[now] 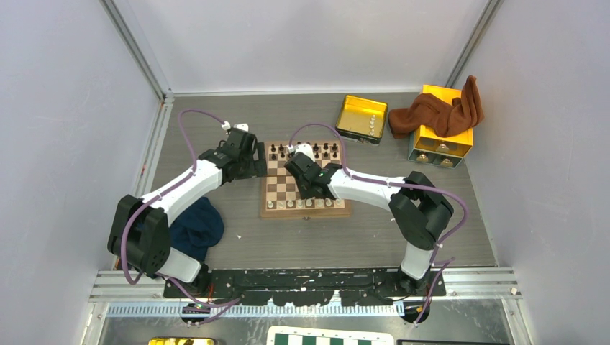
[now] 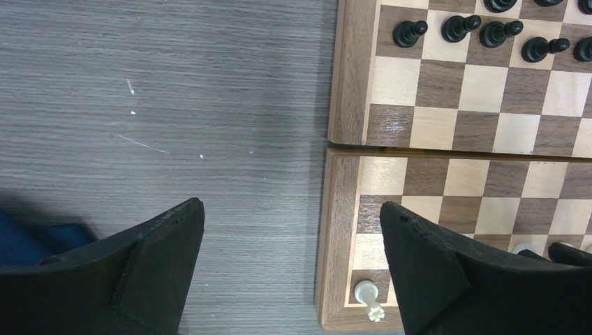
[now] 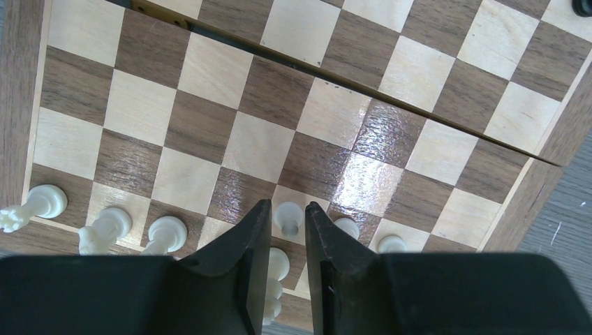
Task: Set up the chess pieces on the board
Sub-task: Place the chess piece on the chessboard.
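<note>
1. The right gripper [image 3: 287, 206] hangs low over the near rows of the board [image 3: 258, 146]. Its jaws stand only a little apart. A cream pawn [image 3: 278, 266] stands in the gap on the second row with a slit of space on one side, so it looks loose rather than pinched.
2. The step in hand, as I judge it, is setting this piece on its square and letting go. Part the jaws evenly and only as far as needed, then lift straight up.
3. Any sideways drift is risky. This cream pawn [image 3: 288, 216] stands right at the fingertips, and another pawn [image 3: 345, 227] sits just beside the right-hand finger.
4. The left gripper [image 2: 291, 208] is spread wide and holds nothing. It hovers over the desk [image 2: 174, 105] at the board's left border, near the corner piece [image 2: 368, 296], and should stay off it.
5. Dark pawns [image 2: 408, 33] line the far side and cream ones the near edge. The board has a seam across its middle, and its squares shine, so pieces may slide.
6. The desk is grey wood-grain, closed in by pale walls [image 1: 72, 108].
7. Well right of the board lie a yellow tin [image 1: 352, 108] with a few pale pieces in it and a yellow box [image 1: 453, 140] under a brown cloth [image 1: 439, 111]. A dark blue cloth [image 1: 196, 226] lies by the left arm.
</note>
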{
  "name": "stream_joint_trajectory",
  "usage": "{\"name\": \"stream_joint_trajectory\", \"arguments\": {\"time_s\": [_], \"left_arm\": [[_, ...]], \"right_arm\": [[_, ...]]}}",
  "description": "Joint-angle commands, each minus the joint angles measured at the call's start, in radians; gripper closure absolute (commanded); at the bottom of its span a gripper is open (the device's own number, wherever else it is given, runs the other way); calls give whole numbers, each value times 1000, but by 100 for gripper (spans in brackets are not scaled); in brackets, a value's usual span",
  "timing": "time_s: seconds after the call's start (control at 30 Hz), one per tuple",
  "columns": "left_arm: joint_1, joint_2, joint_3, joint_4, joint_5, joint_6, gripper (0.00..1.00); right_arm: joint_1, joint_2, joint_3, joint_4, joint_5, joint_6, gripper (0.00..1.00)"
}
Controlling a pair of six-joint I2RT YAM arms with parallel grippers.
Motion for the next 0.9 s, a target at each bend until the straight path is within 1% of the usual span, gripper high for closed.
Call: {"name": "stream_joint_trajectory", "arguments": {"time_s": [0.0, 0.13, 0.27, 0.43, 0.47, 0.6, 0.63, 0.87], "left_arm": [[5, 2, 49, 38, 6, -1, 4], [5, 3, 57, 34, 2, 1, 4], [5, 1, 72, 30, -6, 5, 4], [5, -2, 90, 23, -15, 10, 4], [5, -3, 92, 23, -16, 12, 4], [5, -9, 95, 18, -19, 14, 3], [5, -11, 93, 18, -19, 13, 3], [5, -25, 80, 10, -15, 13, 2]], "right_arm": [[6, -13, 50, 7, 27, -13, 69], [6, -27, 78, -7, 35, -31, 69], [6, -48, 145, -53, 53, -54, 69], [-14, -50, 287, -107, 110, -106, 67], [-26, -43, 317, -118, 119, -114, 65], [-110, -10, 428, -138, 136, -130, 57], [-147, 3, 455, -145, 137, -130, 54], [-352, 114, 592, -141, 154, -144, 43]]}}
